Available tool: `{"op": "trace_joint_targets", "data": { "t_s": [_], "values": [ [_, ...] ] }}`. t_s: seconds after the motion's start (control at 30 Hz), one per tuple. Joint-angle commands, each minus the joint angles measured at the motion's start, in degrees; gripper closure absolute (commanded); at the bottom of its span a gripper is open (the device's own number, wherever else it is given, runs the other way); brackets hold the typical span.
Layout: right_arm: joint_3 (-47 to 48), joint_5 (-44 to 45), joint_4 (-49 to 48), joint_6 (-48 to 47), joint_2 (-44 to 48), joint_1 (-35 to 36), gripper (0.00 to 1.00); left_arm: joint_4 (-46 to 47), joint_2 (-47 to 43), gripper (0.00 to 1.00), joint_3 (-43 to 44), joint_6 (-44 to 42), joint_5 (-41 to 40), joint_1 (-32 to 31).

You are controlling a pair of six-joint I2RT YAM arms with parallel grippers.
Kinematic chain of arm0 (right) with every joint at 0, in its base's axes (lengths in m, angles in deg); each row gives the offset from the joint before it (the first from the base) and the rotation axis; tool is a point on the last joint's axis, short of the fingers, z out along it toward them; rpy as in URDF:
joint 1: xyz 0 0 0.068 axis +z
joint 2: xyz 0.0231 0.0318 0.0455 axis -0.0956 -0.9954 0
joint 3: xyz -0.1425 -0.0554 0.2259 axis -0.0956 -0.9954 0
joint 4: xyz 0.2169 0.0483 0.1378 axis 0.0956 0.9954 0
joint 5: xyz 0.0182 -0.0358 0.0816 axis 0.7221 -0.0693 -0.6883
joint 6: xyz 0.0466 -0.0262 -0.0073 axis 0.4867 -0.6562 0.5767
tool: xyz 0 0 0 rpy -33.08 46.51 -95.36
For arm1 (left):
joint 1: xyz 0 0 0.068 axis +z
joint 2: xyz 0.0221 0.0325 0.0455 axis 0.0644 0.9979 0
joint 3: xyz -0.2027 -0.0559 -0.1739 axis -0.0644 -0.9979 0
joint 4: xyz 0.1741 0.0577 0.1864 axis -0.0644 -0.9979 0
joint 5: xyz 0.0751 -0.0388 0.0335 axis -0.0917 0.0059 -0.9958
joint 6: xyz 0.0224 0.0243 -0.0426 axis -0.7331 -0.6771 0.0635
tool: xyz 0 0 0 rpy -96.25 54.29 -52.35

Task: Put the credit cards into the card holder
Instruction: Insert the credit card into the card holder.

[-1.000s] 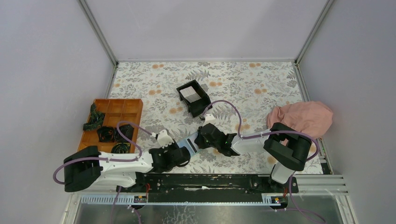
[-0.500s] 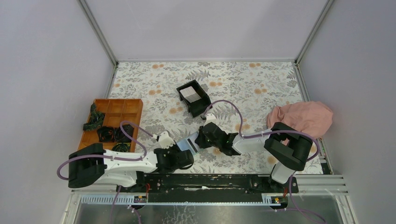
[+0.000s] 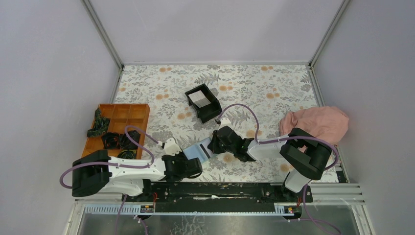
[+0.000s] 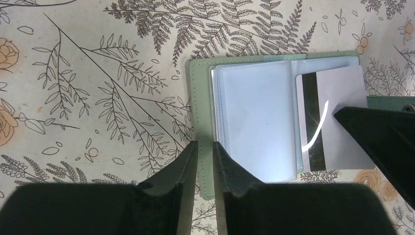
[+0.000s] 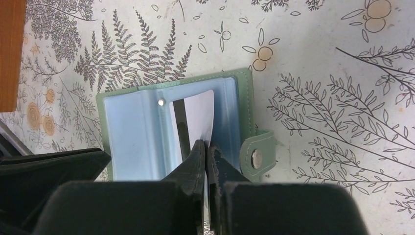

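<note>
Close to the near edge of the bench (image 3: pixel 161 88), left of its middle, the left gripper (image 4: pixel 204 149) points down at the card holder (image 4: pixel 254 112). Its jaws stand only a narrow slit apart, and the holder's green left border shows in that slit. Whether the fingers (image 4: pixel 188 164) touch the border cannot be told.

The card holder (image 3: pixel 199 151) lies open and flat on the flowered cloth, its pale blue sleeves facing up and its snap tab out to one side.

Just beyond it, the right gripper (image 5: pixel 205 147) is clamped on the edge of a credit card (image 5: pixel 200 115), white with a black stripe. The card (image 4: pixel 342 112) lies over the holder's right-hand page. How far it sits inside a sleeve cannot be told.

Farther back, an orange tray (image 3: pixel 132 115) with dark items in its compartments sits at the left edge. A pink cloth (image 3: pixel 318 122) is bunched at the right edge.

Around mid-bench stands a black box (image 3: pixel 211 108), with a row of pale cards inside.
</note>
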Motion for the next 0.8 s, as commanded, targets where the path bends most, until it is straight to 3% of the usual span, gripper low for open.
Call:
{"op": "trace_joint_targets", "data": {
  "t_s": [0.0,0.2,0.77],
  "values": [
    [-3.66,5.62,16.12,-4.4,-3.36,-1.4,1.0,-1.46,0.2,0.74,0.8,-0.9,-3.08,-0.18],
    [-4.0,6.62,16.73,-4.19,-3.22,-1.85,1.0,6.95,3.32,0.73,0.89,-6.39,-3.02,0.49],
    [-6.96,7.08,17.85,-3.67,1.09,-6.76,1.0,23.22,12.31,0.77,1.32,-23.2,4.4,10.49]
  ]
}}
